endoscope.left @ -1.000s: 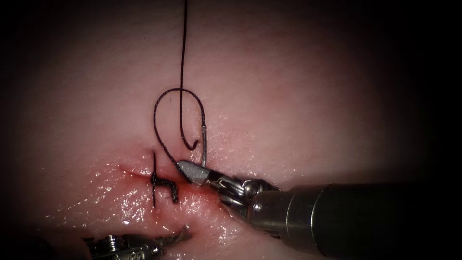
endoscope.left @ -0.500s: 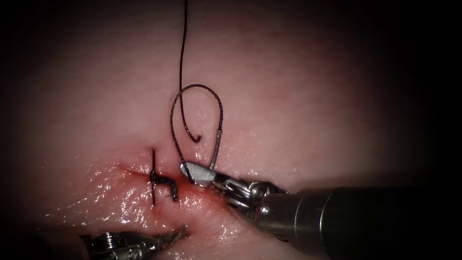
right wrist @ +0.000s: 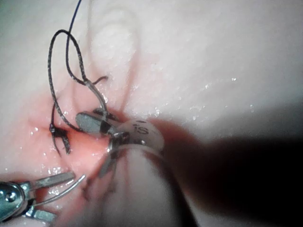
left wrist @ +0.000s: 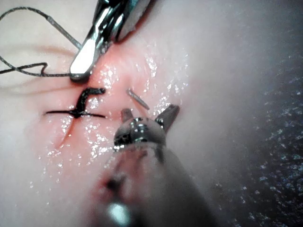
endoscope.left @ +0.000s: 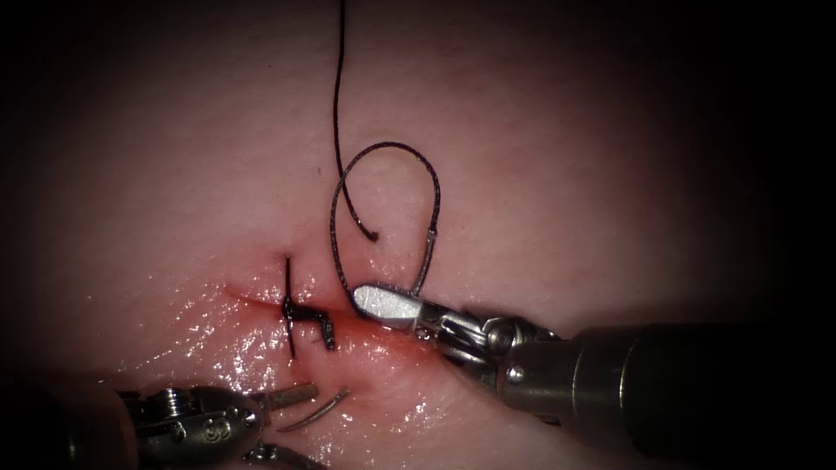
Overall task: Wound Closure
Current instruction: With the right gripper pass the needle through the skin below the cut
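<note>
Gripping needle near swaged end, right tool clamped; left tool spread, empty; needle tip emerging from tissue.

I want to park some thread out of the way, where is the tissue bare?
Bare: tissue left of the thread loop, above the stitch; also above the right tool. Crowded: the cut, where the right tool holds the needle near its tail, in tissue, tip beside the open, empty left tool.

Left tool jaws spread, holding nothing; needle tip poking from tissue between them. Right tool jaws closed beside stitch; thread looped nearby.
</note>
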You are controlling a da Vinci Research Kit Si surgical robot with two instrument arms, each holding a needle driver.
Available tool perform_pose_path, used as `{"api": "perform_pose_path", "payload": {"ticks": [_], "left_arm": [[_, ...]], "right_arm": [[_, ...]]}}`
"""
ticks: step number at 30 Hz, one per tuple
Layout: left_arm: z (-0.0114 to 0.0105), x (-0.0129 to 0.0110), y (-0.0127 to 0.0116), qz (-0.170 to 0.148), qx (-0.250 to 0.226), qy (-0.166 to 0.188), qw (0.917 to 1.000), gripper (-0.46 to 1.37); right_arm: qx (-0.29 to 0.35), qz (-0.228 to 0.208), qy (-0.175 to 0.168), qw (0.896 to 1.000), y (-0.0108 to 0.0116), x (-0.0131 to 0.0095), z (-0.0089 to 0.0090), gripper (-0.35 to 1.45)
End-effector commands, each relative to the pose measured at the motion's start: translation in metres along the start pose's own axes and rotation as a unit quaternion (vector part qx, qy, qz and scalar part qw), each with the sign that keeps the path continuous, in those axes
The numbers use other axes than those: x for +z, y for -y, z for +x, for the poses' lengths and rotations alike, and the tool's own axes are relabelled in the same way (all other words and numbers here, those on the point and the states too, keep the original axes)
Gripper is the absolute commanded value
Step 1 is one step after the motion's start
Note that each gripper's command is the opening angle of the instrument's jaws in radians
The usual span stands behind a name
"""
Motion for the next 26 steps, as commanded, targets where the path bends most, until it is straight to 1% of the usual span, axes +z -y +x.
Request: {"api": "perform_pose_path", "payload": {"ticks": [1, 3, 7, 12, 26], "left_arm": [[0.0, 0.0, 0.0, 0.001, 0.001, 0.0, 1.0, 0.75], [0.0, -0.0001, 0.0, 0.001, 0.001, 0.0, 1.0, 0.75], [-0.0002, -0.0002, 0.0001, 0.001, 0.001, 0.0, 1.0, 0.75], [-0.0004, -0.0003, 0.0002, 0.001, 0.002, -0.001, 1.0, 0.75], [-0.0002, 0.0, 0.0002, 0.003, 0.001, -0.001, 1.0, 0.75]], "right_arm": [[0.0, -0.004, 0.001, 1.0, -0.0001, 0.0004, -0.0001, -0.35], [0.0, -0.002, 0.002, 1.0, -0.0002, 0.0009, -0.0001, -0.35], [0.0, -0.004, 0.004, 1.0, -0.0003, 0.0012, 0.0, -0.35], [-0.003, -0.003, 0.005, 1.0, -0.0005, 0.0009, 0.0001, -0.35], [0.001, -0.003, 0.007, 1.0, -0.0012, 0.0008, -0.0008, -0.35]]}}
